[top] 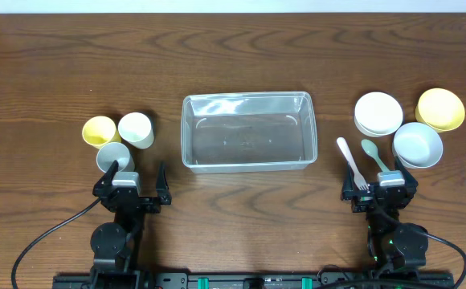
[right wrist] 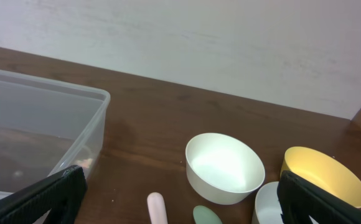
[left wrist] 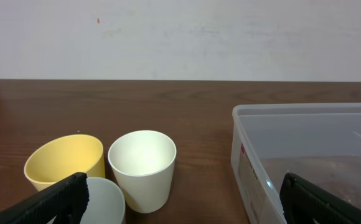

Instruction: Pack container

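Overhead view. The container (top: 247, 135), a clear rectangular tub with rounded corners and a raised rim, sits at the centre of the wooden surface (top: 233, 48), long side facing both arms; wood grain shows through its floor. To its left stand a yellow cup (top: 99, 130), a white cup (top: 136, 128) and a pale grey cup (top: 113, 156), the last just beside a finger of the left gripper (top: 138, 168). To its right lie a white bowl (top: 378, 113), a yellow bowl (top: 440, 108), a pale bowl (top: 418, 144), a white fork (top: 351, 163) and a green spoon (top: 374, 154); the fork's tines reach the right gripper (top: 380, 185). Both grippers stand with fingers wide apart, holding nothing. The wrist views also show a light wall (left wrist: 180, 37) behind the surface and the container's side walls.
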